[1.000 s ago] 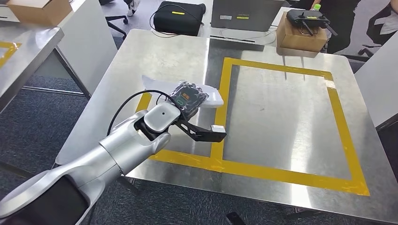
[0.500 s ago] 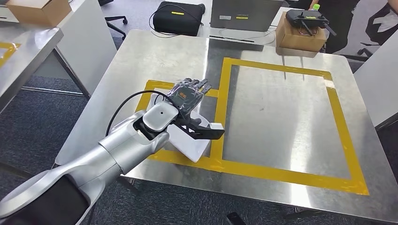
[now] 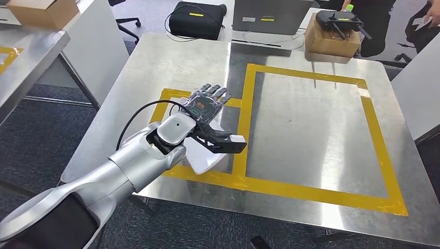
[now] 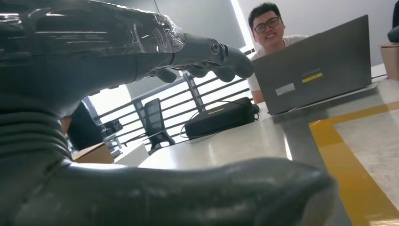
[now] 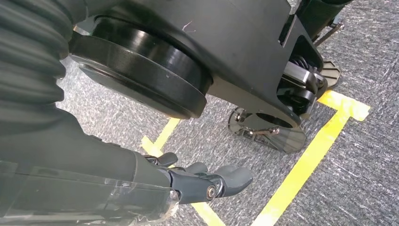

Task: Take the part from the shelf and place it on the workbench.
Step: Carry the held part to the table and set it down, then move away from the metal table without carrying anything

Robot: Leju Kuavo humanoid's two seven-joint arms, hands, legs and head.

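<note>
The white flat part (image 3: 206,158) lies on the steel workbench (image 3: 311,119), over the left yellow tape frame, partly hidden under my left wrist. My left hand (image 3: 206,102) hovers just beyond it with fingers stretched out and apart, holding nothing. In the left wrist view the left hand (image 4: 141,42) spreads its fingers above the tabletop with the thumb (image 4: 188,193) below and nothing between them. My right hand (image 5: 188,181) hangs beside my body over the grey carpet, fingers loosely extended and empty.
A large yellow tape rectangle (image 3: 369,124) marks the workbench's right half. At the far edge stand a black bag (image 3: 196,19), a laptop (image 3: 267,15) and a cardboard box with a controller (image 3: 332,39). A person (image 4: 266,28) sits behind the laptop. Another table (image 3: 26,57) stands left.
One second ago my left hand held the white part above the workbench. The fingers have since spread, and the part has dropped onto the table under my wrist.
</note>
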